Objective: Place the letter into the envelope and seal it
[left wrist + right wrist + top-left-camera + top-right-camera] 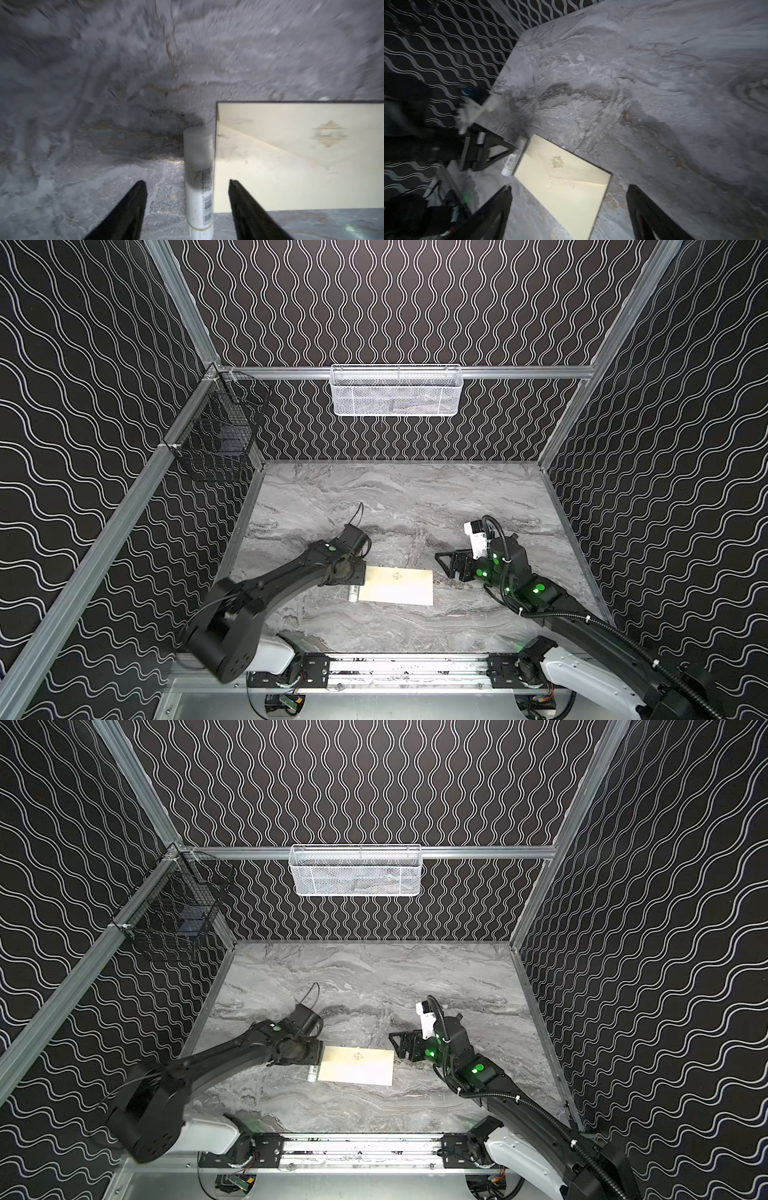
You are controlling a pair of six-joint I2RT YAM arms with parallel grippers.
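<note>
The cream envelope (397,585) (357,1065) lies flat on the marble table, flap folded down, with a small tan mark near the middle of its back edge. A white glue stick (353,594) (199,187) lies along its left edge. My left gripper (187,182) hangs open just above the table, one finger on each side of the stick, the inner finger over the envelope's (291,155) corner. To the right of the envelope (562,187) my right gripper (442,568) (569,188) is open and holds nothing. The letter is not in view.
A white mesh basket (397,391) hangs on the back wall and a black wire basket (216,435) on the left wall. Patterned walls close in three sides. A metal rail (407,668) runs along the table's front edge.
</note>
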